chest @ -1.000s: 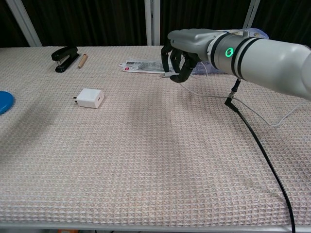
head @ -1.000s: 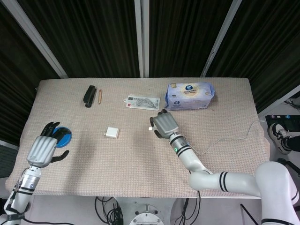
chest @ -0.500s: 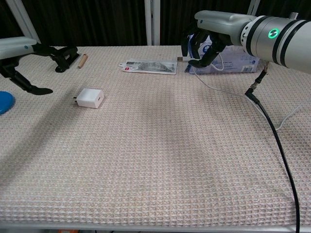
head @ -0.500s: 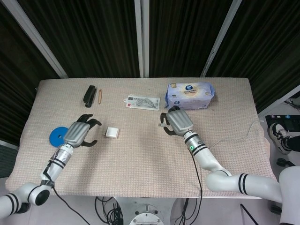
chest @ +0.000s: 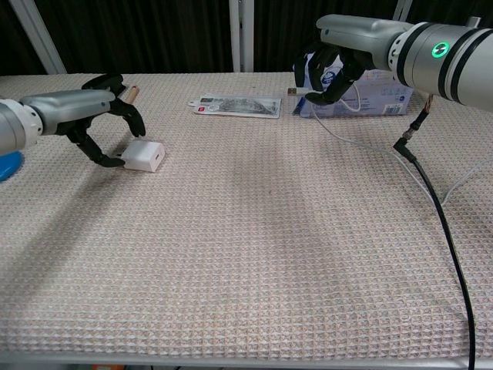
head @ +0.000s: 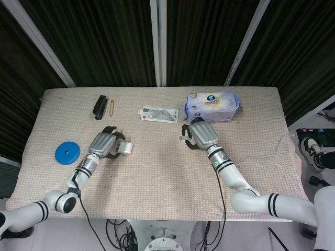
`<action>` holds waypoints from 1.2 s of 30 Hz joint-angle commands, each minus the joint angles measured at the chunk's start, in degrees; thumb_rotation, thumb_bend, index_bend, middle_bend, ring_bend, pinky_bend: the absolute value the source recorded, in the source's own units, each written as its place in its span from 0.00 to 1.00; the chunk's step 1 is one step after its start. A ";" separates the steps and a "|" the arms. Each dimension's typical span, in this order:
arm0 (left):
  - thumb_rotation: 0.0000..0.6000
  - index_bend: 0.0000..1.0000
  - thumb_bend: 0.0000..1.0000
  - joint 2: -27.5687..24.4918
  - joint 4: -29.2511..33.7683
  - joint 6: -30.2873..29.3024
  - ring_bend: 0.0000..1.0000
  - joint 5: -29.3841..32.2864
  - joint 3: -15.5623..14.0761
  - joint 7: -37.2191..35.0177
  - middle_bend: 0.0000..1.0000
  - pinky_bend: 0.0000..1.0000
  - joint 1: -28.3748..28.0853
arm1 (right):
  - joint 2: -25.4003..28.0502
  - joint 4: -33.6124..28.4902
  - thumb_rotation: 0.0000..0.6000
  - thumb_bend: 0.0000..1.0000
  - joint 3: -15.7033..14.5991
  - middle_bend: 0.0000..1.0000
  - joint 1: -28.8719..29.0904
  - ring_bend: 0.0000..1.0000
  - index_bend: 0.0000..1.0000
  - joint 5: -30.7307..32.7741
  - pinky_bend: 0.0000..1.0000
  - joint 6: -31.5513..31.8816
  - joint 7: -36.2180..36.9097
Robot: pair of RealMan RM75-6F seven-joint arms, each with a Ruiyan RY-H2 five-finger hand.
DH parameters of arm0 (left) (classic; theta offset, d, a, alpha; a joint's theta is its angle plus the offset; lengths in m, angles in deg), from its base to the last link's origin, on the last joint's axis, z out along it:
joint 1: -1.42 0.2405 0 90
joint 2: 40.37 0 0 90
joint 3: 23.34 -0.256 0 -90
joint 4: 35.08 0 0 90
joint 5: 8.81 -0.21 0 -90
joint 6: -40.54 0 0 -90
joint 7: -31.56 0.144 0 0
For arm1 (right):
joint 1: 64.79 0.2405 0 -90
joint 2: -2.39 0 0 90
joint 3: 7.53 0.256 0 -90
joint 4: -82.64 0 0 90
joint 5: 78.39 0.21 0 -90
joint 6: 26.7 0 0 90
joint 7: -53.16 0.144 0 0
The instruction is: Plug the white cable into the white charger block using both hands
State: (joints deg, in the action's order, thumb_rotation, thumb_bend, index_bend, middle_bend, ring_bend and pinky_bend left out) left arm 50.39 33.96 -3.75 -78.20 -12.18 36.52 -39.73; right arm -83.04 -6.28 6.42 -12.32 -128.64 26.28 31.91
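Observation:
The white charger block (head: 125, 148) (chest: 144, 156) lies flat on the beige cloth at left of centre. My left hand (head: 104, 144) (chest: 104, 116) hovers right over its left side. The fingers arch apart above the block and the thumb tip sits by its pronged end; no firm hold shows. My right hand (head: 201, 135) (chest: 339, 58) is raised near the back right and pinches the plug (head: 181, 138) (chest: 295, 91) of the white cable (head: 254, 155) (chest: 339, 131). That cable trails off to the table's right edge.
Along the back lie a black stapler (head: 100, 106), a wooden stick (head: 111, 107), a flat printed packet (head: 158, 113) (chest: 235, 105) and a tissue pack (head: 212, 107) (chest: 377, 81). A blue disc (head: 67, 152) (chest: 6, 166) lies at far left. A black arm cable (chest: 439, 223) crosses the right side.
My left hand swept in from the blue disc to the charger block and curled over it. My right hand lifted the cable plug up and back to the right.

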 commanded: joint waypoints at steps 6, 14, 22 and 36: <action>1.00 0.32 0.25 1.95 -2.67 0.89 0.05 1.09 -0.09 -2.22 0.27 0.09 -1.00 | -0.48 0.76 1.00 0.41 -0.13 0.58 0.13 0.32 0.62 0.33 0.21 -0.35 0.14; 1.00 0.34 0.27 3.32 -4.72 1.63 0.05 1.52 -0.29 -4.21 0.29 0.09 -1.62 | -0.47 1.31 1.00 0.40 -0.22 0.58 -0.02 0.32 0.62 0.84 0.21 -0.69 0.52; 1.00 0.42 0.32 4.39 -6.05 0.84 0.11 1.14 -0.25 -7.11 0.38 0.10 -1.42 | -0.43 1.59 1.00 0.41 -0.40 0.58 -0.34 0.32 0.62 0.67 0.21 -0.66 0.94; 1.00 0.56 0.41 3.22 -3.80 -3.48 0.25 -2.28 1.18 -17.06 0.53 0.21 -0.15 | 1.28 -1.91 1.00 0.41 -0.68 0.58 0.84 0.33 0.62 4.41 0.31 -4.01 -0.39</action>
State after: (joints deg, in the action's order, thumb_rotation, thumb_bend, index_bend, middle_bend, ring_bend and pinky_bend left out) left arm 54.23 29.25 -6.50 -79.96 -11.21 19.67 -40.16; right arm -82.14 -7.59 5.63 -11.90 -124.90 22.93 31.65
